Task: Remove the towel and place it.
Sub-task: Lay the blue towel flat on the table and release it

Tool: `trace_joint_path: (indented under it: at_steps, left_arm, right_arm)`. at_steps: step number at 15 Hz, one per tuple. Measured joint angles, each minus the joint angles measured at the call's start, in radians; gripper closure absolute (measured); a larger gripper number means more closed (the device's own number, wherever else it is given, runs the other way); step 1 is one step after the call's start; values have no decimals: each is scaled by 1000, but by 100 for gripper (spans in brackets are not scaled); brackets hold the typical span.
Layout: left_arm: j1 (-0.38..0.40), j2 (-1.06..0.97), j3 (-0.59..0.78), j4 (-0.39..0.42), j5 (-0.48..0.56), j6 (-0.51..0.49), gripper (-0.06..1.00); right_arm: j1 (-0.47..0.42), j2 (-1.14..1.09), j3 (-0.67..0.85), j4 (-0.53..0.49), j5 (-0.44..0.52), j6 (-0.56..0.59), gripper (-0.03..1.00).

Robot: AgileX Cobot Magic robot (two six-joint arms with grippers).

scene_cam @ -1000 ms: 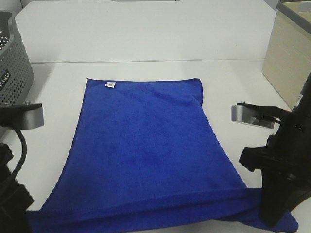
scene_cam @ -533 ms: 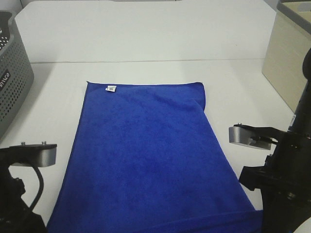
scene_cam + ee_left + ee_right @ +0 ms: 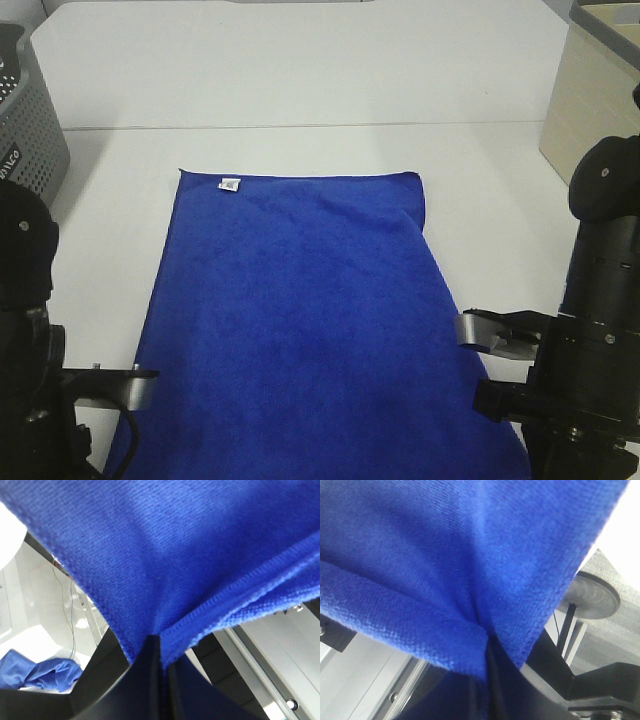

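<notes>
Grey basket [image 3: 28, 118]: we see it at the far left of the white table [image 3: 300, 80], with perforated walls and cropped by the frame. We cannot see what is inside it.
Beige box [image 3: 590, 110]: it stands at the far right. Only one wall and a strip of rim show, so we cannot tell its contents.
Towel [image 3: 300, 320]: deep blue, it is spread flat on the table between the two arms, well apart from the basket and the box. Its far edge lies straight, and its near end runs out of the bottom of the high view.
Tag [image 3: 229, 183]: small and white, it sits near the towel's far left corner.
Left gripper [image 3: 160, 642]: we see its black fingers pressed together on the towel's stitched edge. The cloth gathers into the pinch and fans out beyond the tips.
Right gripper [image 3: 487, 636]: its fingers are likewise clamped on a fold of the towel, which bunches where they meet.
Left arm [image 3: 30, 300]: it stands at the towel's near left side, and we cannot see its gripper in the high view.
Right arm [image 3: 600, 330]: it stands at the towel's near right side, its gripper also hidden from that view.
</notes>
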Motion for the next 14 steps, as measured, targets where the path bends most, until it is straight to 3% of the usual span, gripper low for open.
trace_joint_path:
  at_steps: [5, 14]
  left_arm:
    - [0, 153, -101, 25, 18, 34, 94]
    - [0, 183, -157, 52, 27, 27, 94]
  right_arm:
    - [0, 60, -1, -14, -1, 0, 97]
    - [0, 107, -2, -23, -3, 0, 96]
